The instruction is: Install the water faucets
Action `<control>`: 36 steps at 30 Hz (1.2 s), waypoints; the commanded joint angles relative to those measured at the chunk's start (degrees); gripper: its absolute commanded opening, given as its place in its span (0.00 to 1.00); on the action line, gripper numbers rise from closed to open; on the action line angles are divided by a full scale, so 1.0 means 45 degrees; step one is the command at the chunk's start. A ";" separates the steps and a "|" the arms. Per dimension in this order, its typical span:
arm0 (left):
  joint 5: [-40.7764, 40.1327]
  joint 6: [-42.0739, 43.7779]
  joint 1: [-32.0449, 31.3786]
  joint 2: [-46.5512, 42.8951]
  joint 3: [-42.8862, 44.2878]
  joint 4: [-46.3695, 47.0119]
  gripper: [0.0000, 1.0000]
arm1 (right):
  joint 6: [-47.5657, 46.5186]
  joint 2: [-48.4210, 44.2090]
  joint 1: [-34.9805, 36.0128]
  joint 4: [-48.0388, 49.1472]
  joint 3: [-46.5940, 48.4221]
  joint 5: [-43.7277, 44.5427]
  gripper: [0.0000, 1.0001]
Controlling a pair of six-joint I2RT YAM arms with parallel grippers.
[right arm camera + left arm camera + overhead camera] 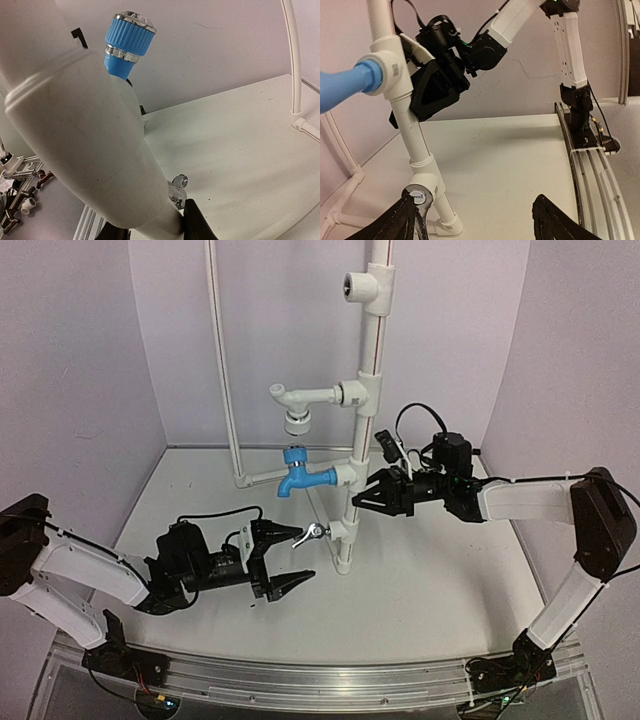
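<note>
The silver water faucet (314, 532) sits in the lowest tee (343, 531) of the upright white pipe (368, 350), its lever pointing left. My left gripper (303, 554) is open just left of it, one finger above and one below. In the left wrist view the faucet's round cap (416, 196) lies against the left finger (400, 222), while the right finger (555, 220) stands far off. My right gripper (360, 498) is shut on the pipe between the lowest tee and the blue tap's tee. Its wrist view shows the pipe (100, 150) between the fingers and the faucet (177, 187) below.
A blue plastic tap (295, 472) and a white tap (296, 412) are mounted higher on the pipe. An open tee (356, 285) sits near the top. A thin white tube (224, 370) rises at the back left. An aluminium rail (300, 682) runs along the near edge.
</note>
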 commanded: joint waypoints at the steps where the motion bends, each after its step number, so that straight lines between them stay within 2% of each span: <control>1: -0.1340 0.3432 -0.0444 -0.0900 0.0667 -0.2385 0.80 | 0.2583 0.0196 0.0042 -0.1353 0.0419 0.0206 0.00; 10: -0.3304 0.5510 -0.0890 -0.0745 0.1657 -0.3912 0.83 | 0.2565 0.0212 0.0033 -0.1352 0.0373 0.0250 0.00; 20: -0.3303 0.5328 -0.0898 0.0525 0.3194 -0.5125 0.84 | 0.2563 0.0227 0.0024 -0.1352 0.0378 0.0290 0.00; 36: -0.3044 0.4832 -0.0904 0.1326 0.3836 -0.6272 0.81 | 0.2583 0.0212 0.0033 -0.1352 0.0449 0.0311 0.00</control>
